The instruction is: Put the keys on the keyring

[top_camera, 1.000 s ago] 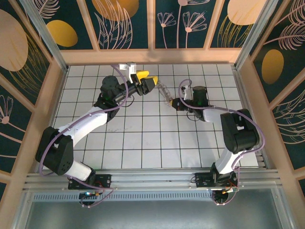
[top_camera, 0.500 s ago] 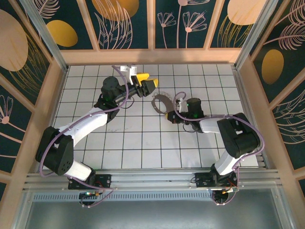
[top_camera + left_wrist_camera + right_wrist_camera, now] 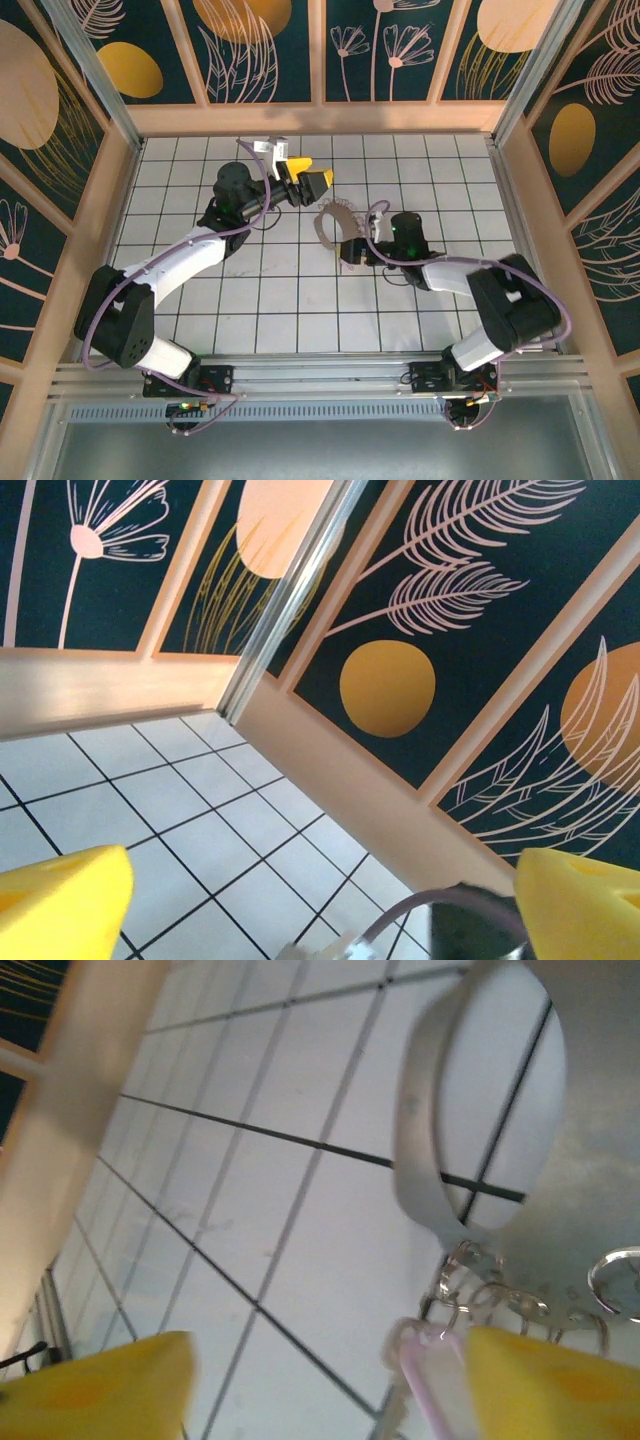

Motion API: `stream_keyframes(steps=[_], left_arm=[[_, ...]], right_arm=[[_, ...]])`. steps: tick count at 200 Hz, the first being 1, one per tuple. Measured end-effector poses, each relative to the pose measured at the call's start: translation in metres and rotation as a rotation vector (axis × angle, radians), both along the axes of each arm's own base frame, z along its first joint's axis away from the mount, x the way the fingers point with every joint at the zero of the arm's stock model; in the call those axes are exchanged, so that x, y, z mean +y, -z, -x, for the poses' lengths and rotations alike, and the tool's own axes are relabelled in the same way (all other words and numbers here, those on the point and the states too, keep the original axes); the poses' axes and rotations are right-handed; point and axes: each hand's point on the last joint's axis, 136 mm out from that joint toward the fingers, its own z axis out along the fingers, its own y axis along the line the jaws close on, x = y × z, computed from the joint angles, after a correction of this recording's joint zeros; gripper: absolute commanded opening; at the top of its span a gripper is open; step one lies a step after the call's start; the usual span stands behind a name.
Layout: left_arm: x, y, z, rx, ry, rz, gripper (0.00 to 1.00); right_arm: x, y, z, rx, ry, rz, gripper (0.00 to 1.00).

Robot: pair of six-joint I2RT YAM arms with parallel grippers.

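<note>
The right claw (image 3: 348, 252), shut a second ago, is now being held wide open, gripping nothing. The keyring (image 3: 335, 216) with its mauve key (image 3: 415, 1355) is being seen just beside one finger, over the tiled surface (image 3: 250, 310). The left claw (image 3: 312, 172) is being kept wide open and empty.

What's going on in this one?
Two robot arms are working over a keyring on the tiled table. The right gripper is open right at it, with a small pink key beside one finger, near the ring's wire coils. The left gripper hangs open nearby, holding nothing.
</note>
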Motion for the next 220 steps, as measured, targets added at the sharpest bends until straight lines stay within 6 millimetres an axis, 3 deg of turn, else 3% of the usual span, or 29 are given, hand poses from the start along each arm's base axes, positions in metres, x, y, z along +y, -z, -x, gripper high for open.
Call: stream_keyframes(steps=[22,57,91,117,151,168,186,200,220], left_arm=[[0.005,0.001,0.004,0.004,-0.018,-0.01,0.99],[0.025,0.002,0.008,-0.005,-0.119,-0.034,0.99],[0.069,0.011,0.01,-0.061,-0.342,-0.066,0.99],[0.111,0.025,0.02,-0.158,-0.537,-0.113,0.99],[0.171,0.031,0.022,-0.235,-0.806,-0.199,0.99],[0.21,0.036,0.026,-0.256,-0.948,-0.236,0.99],[0.249,0.044,0.035,-0.273,-1.088,-0.287,0.99],[0.273,0.053,0.041,-0.272,-1.167,-0.331,0.99],[0.298,0.073,0.047,-0.255,-1.244,-0.395,0.99]], right_arm=[[-0.01,-0.046,-0.002,-0.109,0.027,-0.043,0.99],[-0.054,-0.102,-0.024,-0.239,0.198,-0.048,0.99],[-0.11,-0.141,-0.056,-0.34,0.458,0.02,0.99],[-0.157,-0.157,-0.078,-0.407,0.685,0.109,0.99],[-0.22,-0.149,-0.087,-0.512,0.957,0.303,0.99],[-0.246,-0.124,-0.087,-0.509,1.042,0.42,0.99],[-0.269,-0.084,-0.083,-0.464,1.091,0.538,0.99],[-0.28,-0.057,-0.076,-0.427,1.105,0.597,0.99],[-0.287,-0.034,-0.07,-0.415,1.11,0.639,0.99]])
